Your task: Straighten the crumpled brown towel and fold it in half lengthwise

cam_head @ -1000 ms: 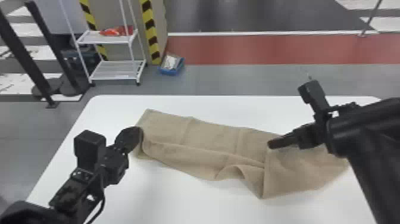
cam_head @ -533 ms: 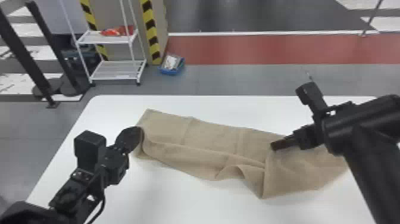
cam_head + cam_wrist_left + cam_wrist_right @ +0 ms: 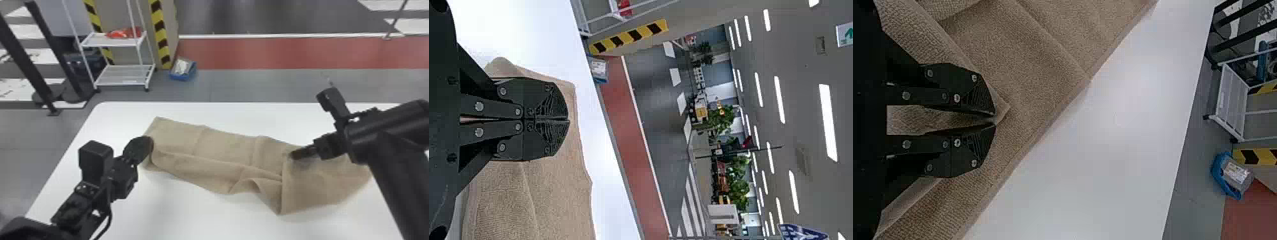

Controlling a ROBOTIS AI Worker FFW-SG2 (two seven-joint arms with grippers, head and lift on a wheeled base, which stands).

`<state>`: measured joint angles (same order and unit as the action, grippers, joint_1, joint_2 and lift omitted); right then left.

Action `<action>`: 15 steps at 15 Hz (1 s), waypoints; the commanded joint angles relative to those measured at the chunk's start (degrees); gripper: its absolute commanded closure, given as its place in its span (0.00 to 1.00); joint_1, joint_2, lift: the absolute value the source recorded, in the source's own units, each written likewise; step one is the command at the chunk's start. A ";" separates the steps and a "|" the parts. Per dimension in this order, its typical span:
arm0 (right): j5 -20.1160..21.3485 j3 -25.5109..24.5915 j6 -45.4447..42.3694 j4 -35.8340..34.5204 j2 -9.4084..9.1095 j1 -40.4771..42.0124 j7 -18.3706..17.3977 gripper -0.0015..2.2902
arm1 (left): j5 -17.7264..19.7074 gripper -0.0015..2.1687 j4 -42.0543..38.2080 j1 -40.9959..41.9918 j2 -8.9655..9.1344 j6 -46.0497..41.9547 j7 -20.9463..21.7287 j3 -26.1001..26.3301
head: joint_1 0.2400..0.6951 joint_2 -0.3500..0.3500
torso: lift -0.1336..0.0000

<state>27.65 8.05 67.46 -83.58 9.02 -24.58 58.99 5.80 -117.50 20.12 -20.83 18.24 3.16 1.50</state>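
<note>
Beneath the left tool [image 3: 569, 120], its fingers pressed together, lies one end of the brown towel [image 3: 223, 146]; the right tool [image 3: 995, 120], pinching a corner [image 3: 1003, 107], should lift gently to avoid dragging the rest.

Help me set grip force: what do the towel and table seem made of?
Towel: matte cloth, perhaps cotton or microfibre; the nubby surface and soft folds suggest it.
Table: smooth, faintly glossy, perhaps laminate or plastic; even white and pale highlights fit either.
</note>
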 commanded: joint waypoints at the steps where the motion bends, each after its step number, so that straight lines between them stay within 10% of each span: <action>1: -0.05 -0.41 -0.17 -0.09 0.03 0.41 -0.02 0.42 | -0.09 0.65 -0.18 0.18 0.00 0.00 0.00 0.00 | 1.00 0.58 | 0.07; 10: -2.25 -5.59 0.00 -4.31 0.65 2.35 1.13 0.46 | -0.53 0.65 -1.33 0.79 0.18 0.53 0.00 -0.09 | 1.00 0.55 | 0.07; 12: -2.07 -4.98 -0.53 -4.31 0.56 2.70 0.51 0.18 | -1.05 0.65 -1.33 0.79 0.44 0.88 0.00 0.00 | 1.00 0.54 | 0.07; 15: -1.19 -2.51 -2.11 -2.64 -0.05 1.82 -0.81 0.15 | -1.14 0.65 -1.41 1.06 0.44 0.88 0.00 0.00 | 1.00 0.55 | 0.07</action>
<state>26.23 4.53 66.24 -87.35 9.20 -22.27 58.46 4.68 -118.88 21.08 -20.40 19.14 3.16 1.50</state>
